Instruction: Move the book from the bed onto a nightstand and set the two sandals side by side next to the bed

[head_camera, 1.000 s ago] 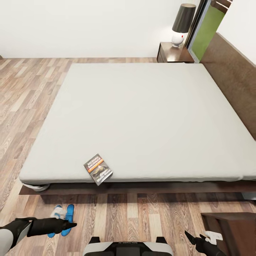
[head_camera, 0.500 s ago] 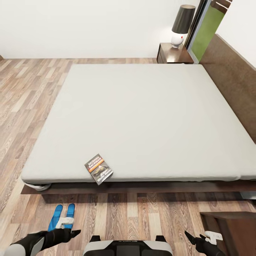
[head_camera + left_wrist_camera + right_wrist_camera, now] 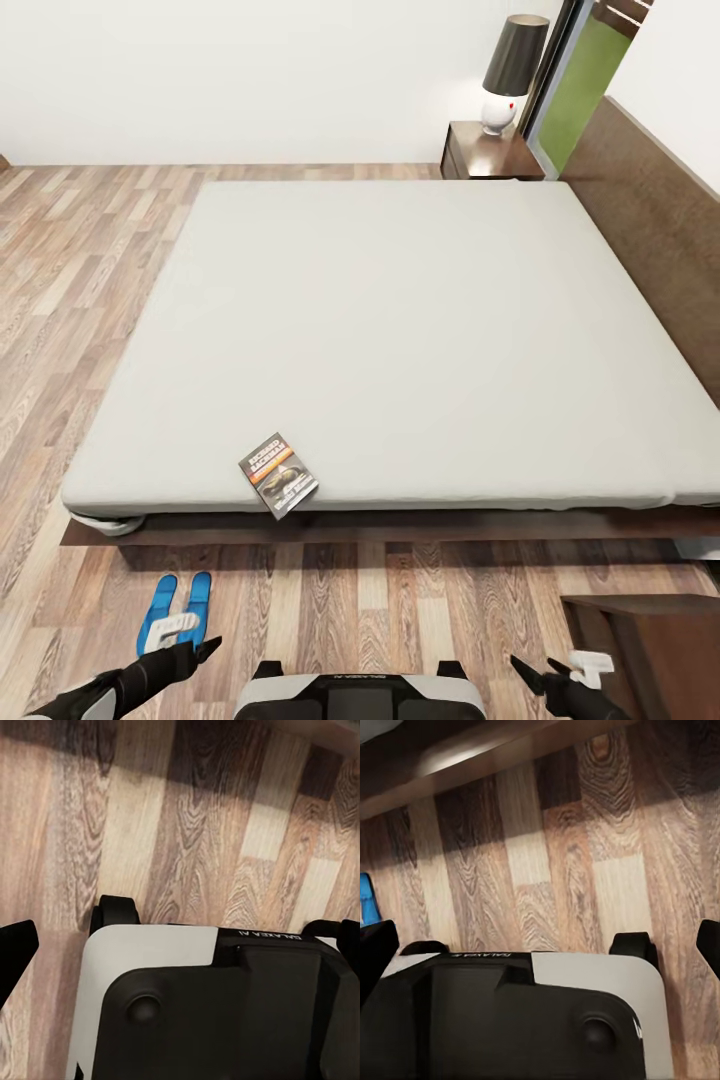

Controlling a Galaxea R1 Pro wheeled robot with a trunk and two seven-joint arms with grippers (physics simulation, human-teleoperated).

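left hand [image 3: 205, 648] withdrew; two sandals [image 3: 176, 612]

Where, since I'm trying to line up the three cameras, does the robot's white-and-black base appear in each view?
Head view: the base sits at the bottom edge, centre.
Left wrist view: it fills the lower half of the picture.
Right wrist view: it fills the lower half, towards the left.
Shared landmark: the wood-plank floor just beyond the base, running up to the bed.
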